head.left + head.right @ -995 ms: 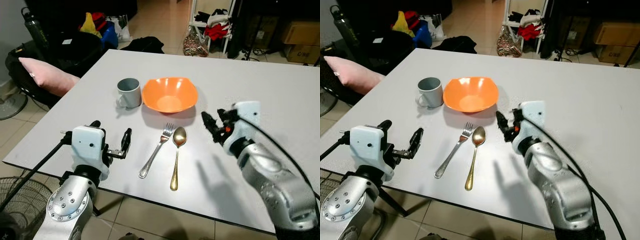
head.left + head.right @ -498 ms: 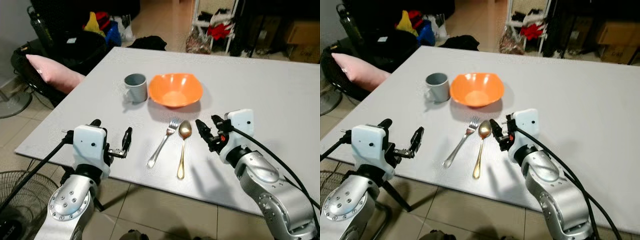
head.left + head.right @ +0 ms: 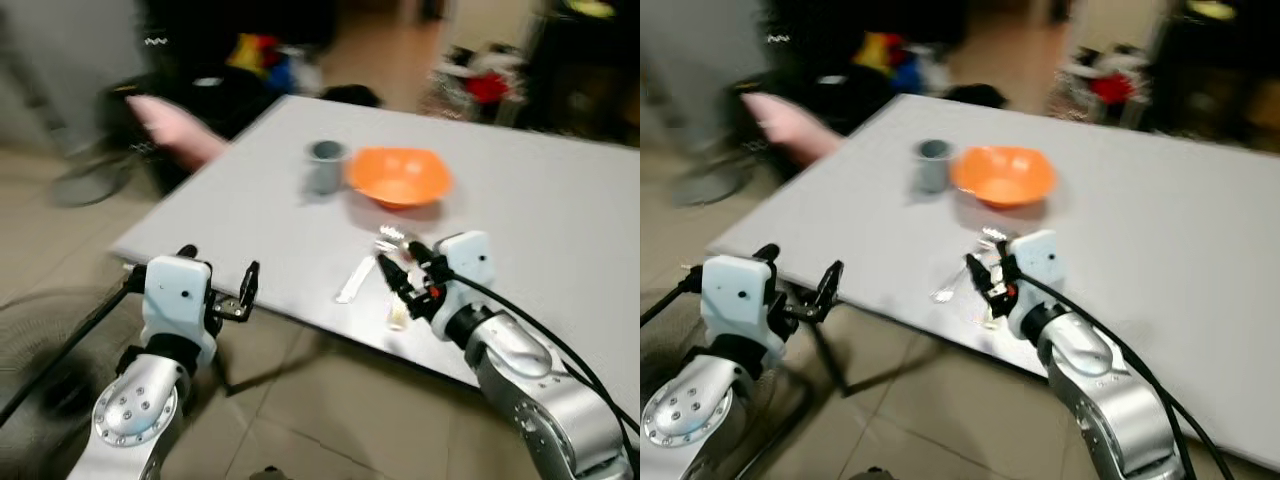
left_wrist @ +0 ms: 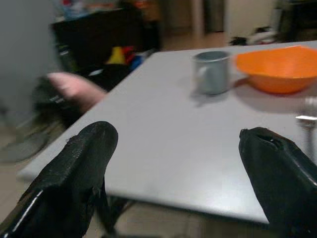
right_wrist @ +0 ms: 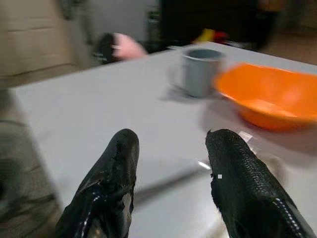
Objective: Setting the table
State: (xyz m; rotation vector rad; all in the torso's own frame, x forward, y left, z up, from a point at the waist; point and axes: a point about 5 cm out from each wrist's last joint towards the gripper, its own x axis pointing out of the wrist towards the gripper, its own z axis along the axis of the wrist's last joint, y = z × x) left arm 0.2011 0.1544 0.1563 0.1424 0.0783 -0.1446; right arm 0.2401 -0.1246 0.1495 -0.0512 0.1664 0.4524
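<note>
Head views blurred. White matte table (image 3: 560,215) carries a grey cylindrical mug (image 3: 326,166) with a handle, and just beside it a glossy orange bowl (image 3: 400,178) with a softly squared rim. Nearer the front edge lie a fork (image 3: 357,278) and a spoon (image 3: 398,312), smeared by blur; metal sheen visible, fine shape not resolvable.

Right gripper (image 3: 403,268) hangs low over the cutlery near the table's front edge, its 2 textured black fingers (image 5: 245,178) apart, nothing between them. In the right wrist view the fork's slim handle (image 5: 166,181) lies on the table between the fingers.

Left gripper (image 3: 218,280) sits off the table's near left edge, fingers (image 4: 79,168) wide apart and empty. A pink cushion (image 3: 170,125) lies beyond the table's left side.
</note>
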